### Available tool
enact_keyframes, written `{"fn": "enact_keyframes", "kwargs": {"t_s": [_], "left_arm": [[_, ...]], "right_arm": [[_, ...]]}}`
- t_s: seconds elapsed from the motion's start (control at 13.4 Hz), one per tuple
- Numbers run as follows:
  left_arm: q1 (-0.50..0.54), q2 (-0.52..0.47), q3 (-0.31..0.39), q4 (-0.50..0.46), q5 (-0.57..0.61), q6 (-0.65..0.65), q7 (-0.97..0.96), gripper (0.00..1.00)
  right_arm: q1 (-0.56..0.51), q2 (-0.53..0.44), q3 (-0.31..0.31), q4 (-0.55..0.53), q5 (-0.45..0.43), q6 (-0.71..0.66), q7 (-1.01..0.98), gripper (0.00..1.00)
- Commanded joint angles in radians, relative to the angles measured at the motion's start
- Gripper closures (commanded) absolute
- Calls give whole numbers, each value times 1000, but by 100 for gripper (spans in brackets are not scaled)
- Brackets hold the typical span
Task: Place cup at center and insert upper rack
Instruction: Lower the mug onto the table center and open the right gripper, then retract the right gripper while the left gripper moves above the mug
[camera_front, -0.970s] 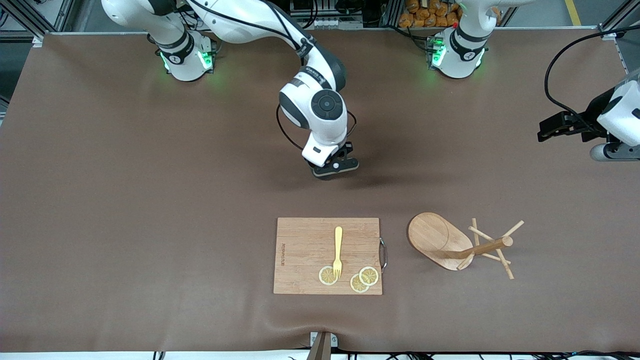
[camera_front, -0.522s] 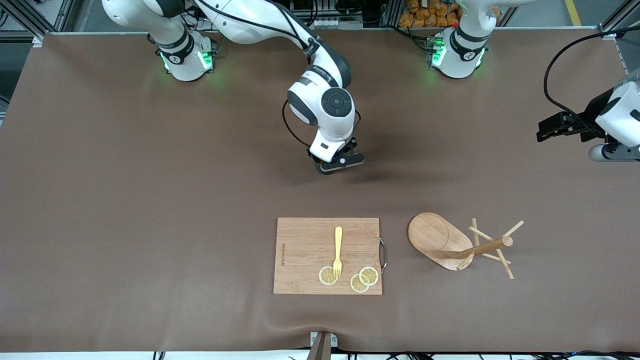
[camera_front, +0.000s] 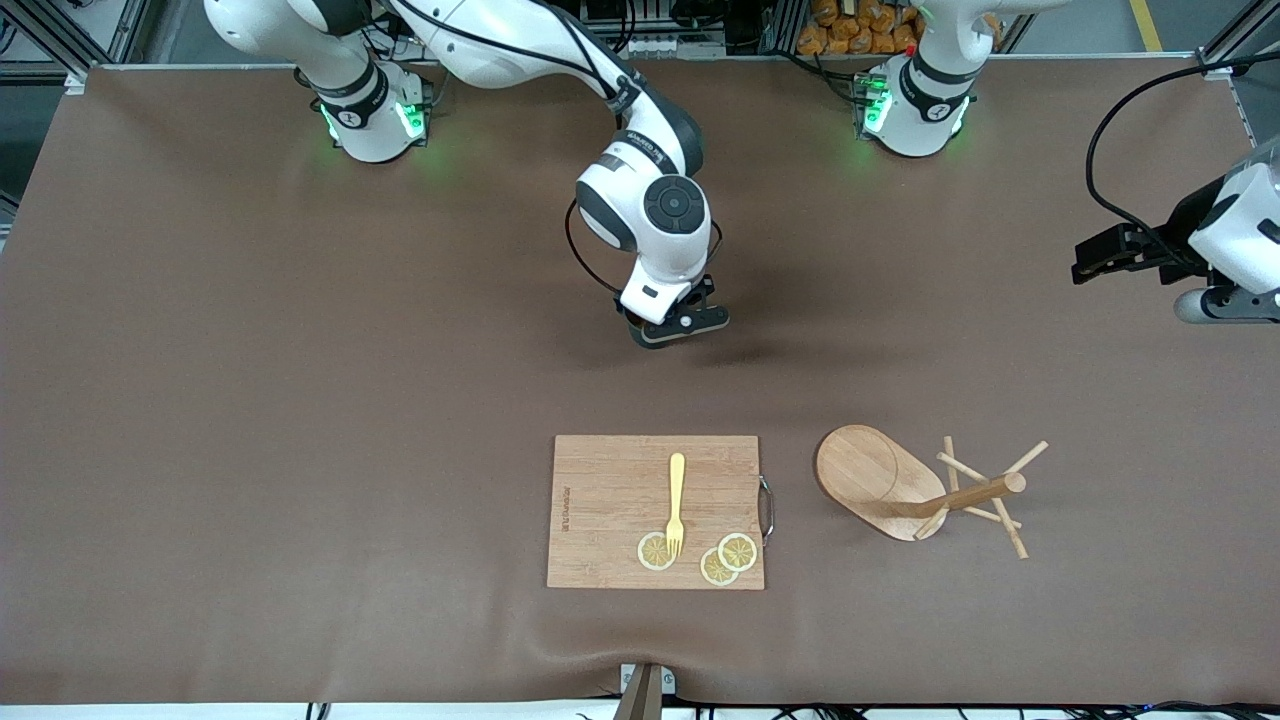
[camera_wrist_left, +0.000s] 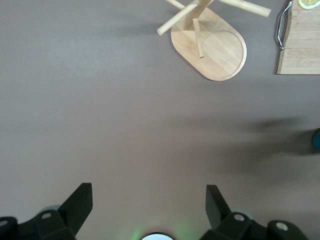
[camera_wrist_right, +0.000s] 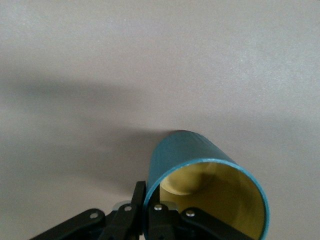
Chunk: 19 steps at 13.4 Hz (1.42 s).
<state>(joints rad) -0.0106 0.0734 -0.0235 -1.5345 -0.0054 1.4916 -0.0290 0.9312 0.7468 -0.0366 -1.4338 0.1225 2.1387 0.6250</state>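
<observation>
Both arms are glossy white shells with black joint bands. Each base has green status LEDs glowing on both sides and a small round logo mark on the black collar. Right arm (camera_front: 640, 215): black round cap with a concentric ring on the wrist joint, black text label on the link above it, a thin black cable looping beside the wrist, and a black camera bracket just above the right gripper (camera_front: 678, 328). In its wrist view the black fingers (camera_wrist_right: 165, 220) carry small silver screws. Left arm (camera_front: 1235, 235): white wrist with grey end cap and a thick black cable arcing above it. Left gripper (camera_wrist_left: 150, 207): matte black angular fingers (camera_wrist_left: 80, 202), silver screw heads at the mounts.
</observation>
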Motion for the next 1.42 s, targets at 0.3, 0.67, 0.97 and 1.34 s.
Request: {"fn": "enact_keyframes", "kwargs": {"t_s": [0.3, 0.67, 0.97, 1.34], "left_arm": [[0, -23, -3, -3, 9, 1, 1, 0], [-2, -66, -76, 1, 9, -20, -32, 0], [0, -145, -151, -6, 7, -71, -126, 0], [-6, -169, -355, 7, 5, -90, -368, 0]], "right_arm": [[3, 22, -17, 30, 0, 3, 19, 27], [-15, -24, -17, 52, 12, -26, 16, 18], [-132, -235, -12, 52, 40, -222, 12, 7], [-397, -480, -14, 49, 29, -405, -101, 0]]}}
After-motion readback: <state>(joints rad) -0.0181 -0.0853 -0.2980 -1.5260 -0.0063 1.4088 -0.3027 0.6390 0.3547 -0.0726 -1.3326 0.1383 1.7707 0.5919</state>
